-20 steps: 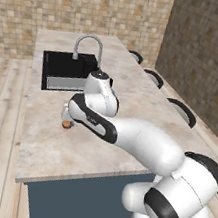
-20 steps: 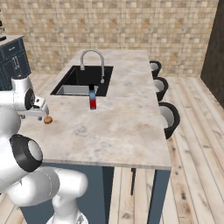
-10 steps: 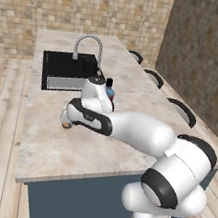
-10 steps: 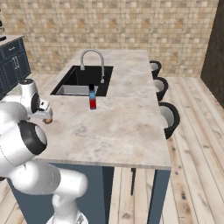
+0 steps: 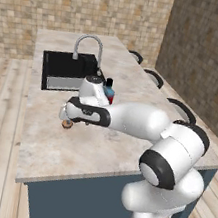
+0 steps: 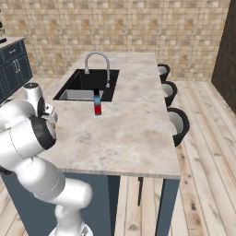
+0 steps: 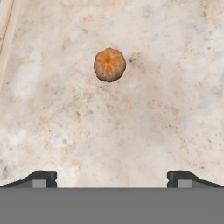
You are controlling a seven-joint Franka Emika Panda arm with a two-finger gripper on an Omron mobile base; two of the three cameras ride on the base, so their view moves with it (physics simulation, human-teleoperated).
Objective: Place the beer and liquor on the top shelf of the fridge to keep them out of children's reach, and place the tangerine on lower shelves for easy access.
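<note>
The end effector [image 7: 111,177] hung spread wide and empty above the mottled beige stone tabletop [image 7: 144,122]. The small, round, ribbed orange tangerine [image 7: 110,64] lay on that stone, apart from the fingertips. The squat blue-and-red liquor bottle [image 6: 97,103] stood beside the black sink [image 6: 87,85].

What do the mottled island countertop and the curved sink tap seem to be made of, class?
Mottled beige countertop: looks like polished stone, probably marble or granite, from its cloudy veining. Curved grey tap: looks like brushed metal, from its even silvery sheen; being rendered, this is uncertain.
</note>
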